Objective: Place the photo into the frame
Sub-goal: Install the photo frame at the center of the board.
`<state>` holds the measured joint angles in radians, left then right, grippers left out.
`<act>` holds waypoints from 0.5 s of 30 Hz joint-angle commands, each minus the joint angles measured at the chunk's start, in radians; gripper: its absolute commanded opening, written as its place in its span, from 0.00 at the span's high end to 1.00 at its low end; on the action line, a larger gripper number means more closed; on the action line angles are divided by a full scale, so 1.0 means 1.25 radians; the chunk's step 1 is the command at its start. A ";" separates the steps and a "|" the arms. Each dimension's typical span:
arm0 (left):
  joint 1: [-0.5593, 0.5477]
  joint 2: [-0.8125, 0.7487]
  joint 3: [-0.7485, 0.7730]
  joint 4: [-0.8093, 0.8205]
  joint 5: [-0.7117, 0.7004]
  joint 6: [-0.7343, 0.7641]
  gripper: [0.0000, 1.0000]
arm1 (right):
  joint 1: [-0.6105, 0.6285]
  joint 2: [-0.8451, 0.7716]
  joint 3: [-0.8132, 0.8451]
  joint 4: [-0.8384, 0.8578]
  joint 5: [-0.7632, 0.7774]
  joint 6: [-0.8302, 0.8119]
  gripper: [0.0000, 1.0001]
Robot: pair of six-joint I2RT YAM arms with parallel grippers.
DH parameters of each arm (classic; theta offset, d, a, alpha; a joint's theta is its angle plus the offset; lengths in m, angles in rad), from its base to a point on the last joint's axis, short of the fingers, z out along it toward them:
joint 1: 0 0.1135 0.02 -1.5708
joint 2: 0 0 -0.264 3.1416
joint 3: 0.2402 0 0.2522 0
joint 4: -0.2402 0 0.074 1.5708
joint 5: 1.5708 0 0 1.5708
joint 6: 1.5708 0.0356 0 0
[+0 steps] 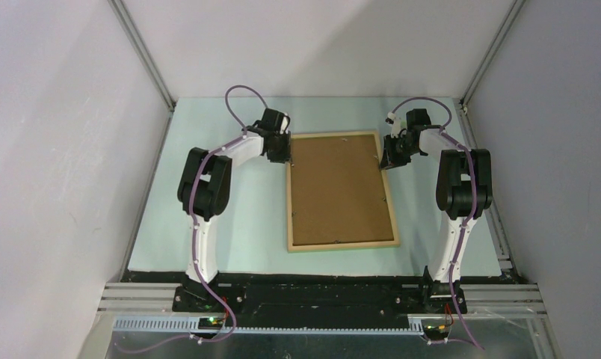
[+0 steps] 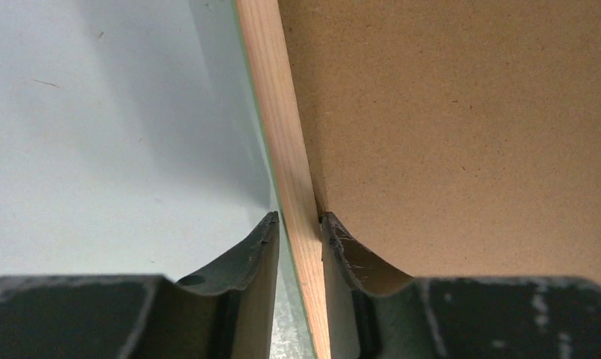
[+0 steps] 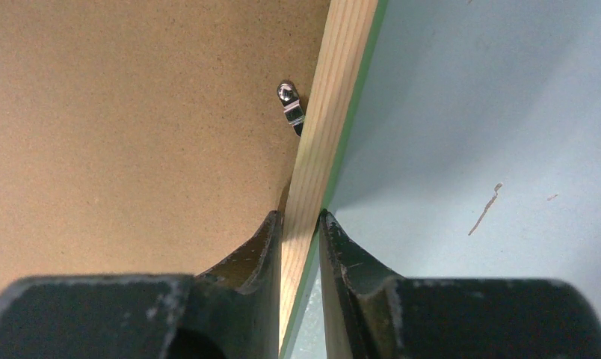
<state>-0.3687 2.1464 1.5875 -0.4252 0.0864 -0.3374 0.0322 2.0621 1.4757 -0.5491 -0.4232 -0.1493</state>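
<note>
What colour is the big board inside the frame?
The board is plain brown; top view shows it best.

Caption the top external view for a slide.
Left gripper and right gripper grip the side rails of the face-down frame, its brown backing board showing.

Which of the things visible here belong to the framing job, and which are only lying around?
Job: the frame, back up; brown backing board in it; metal clip on the board; left gripper and right gripper, each astride a frame rail; the photo is not in view.
Just there: pale green mat; brown mark on it.
</note>
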 commanded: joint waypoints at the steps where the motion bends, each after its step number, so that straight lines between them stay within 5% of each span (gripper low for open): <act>1: -0.005 -0.030 -0.032 -0.032 -0.061 0.048 0.70 | 0.000 -0.015 -0.011 -0.044 -0.029 -0.003 1.00; 15: -0.004 -0.066 -0.054 -0.033 -0.060 0.069 0.87 | -0.004 -0.014 -0.011 -0.044 -0.029 -0.002 1.00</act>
<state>-0.3801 2.1128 1.5433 -0.4061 0.0544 -0.3058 0.0311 2.0621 1.4738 -0.5568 -0.4362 -0.1493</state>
